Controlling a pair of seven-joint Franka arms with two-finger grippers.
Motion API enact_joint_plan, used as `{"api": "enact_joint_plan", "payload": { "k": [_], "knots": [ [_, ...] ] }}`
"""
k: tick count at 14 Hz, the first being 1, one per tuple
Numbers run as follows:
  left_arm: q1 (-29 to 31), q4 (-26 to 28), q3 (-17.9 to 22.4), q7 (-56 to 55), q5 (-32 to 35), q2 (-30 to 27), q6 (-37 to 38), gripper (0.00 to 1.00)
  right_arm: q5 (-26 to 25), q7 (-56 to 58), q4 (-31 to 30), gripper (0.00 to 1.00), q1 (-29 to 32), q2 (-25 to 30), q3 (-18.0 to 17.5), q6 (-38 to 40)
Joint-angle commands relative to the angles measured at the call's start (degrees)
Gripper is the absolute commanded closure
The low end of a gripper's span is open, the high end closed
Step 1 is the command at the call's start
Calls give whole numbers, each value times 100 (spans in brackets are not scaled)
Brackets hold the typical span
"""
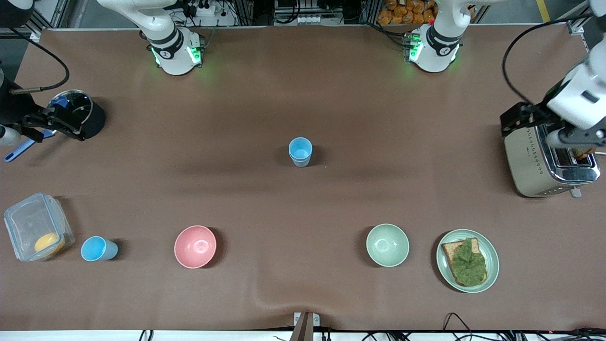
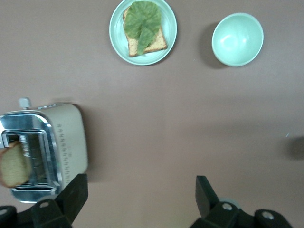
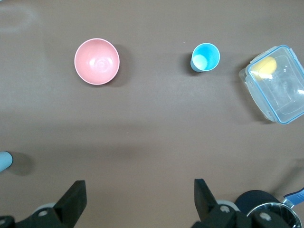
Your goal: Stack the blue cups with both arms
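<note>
Brown matting covers the whole surface (image 1: 303,94), w/ a ripple at the camera-side edge near its middle. Two blue cups stand upright and well apart. One blue cup (image 1: 300,151) sits about mid-surface, alone, open room all round. The other blue cup (image 1: 97,249) sits near the camera-side edge toward the right arm's end, between a clear lidded box (image 1: 38,227) and the pink bowl (image 1: 195,246), just beside the box.

Handling, as a guess: small plain tumblers, prob. light stiff plastic, smooth and tapered, so apt to slip or tip if pinched low. Best hold looks like across the rim or upper wall. Nesting needs a straight drop, mouths up.

Right gripper (image 1: 45,124) hangs over the black pot (image 1: 80,113) at its arm's end, jaws open, holding nothing. Left gripper (image 1: 539,124) hangs over the toaster (image 1: 544,163) at its end, jaws open, empty too.

Room: the box crowds the edge cup on one side; approach from above seems safest. Pale green bowl (image 1: 387,245) and plate w/ toast (image 1: 467,260) lie clear of both cups.
</note>
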State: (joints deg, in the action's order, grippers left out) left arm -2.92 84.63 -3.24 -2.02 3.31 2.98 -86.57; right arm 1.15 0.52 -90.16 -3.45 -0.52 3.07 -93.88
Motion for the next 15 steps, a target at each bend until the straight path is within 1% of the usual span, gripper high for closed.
{"api": "enact_joint_plan", "payload": {
  "k": [1, 3, 7, 15],
  "knots": [
    [239, 221, 51, 404, -251, -368, 158, 0, 114, 71, 77, 0, -59, -27, 71, 45],
    [161, 186, 112, 369, -260, -421, 158, 0, 114, 71, 77, 0, -50, -27, 71, 36],
    [160, 115, 104, 369, -427, -421, 184, 0, 114, 71, 77, 0, -50, -36, 71, 36],
    [151, 133, 60, 360, -507, -430, 228, 0, 114, 63, 77, 0, -50, -45, 71, 36]
  ]
}}
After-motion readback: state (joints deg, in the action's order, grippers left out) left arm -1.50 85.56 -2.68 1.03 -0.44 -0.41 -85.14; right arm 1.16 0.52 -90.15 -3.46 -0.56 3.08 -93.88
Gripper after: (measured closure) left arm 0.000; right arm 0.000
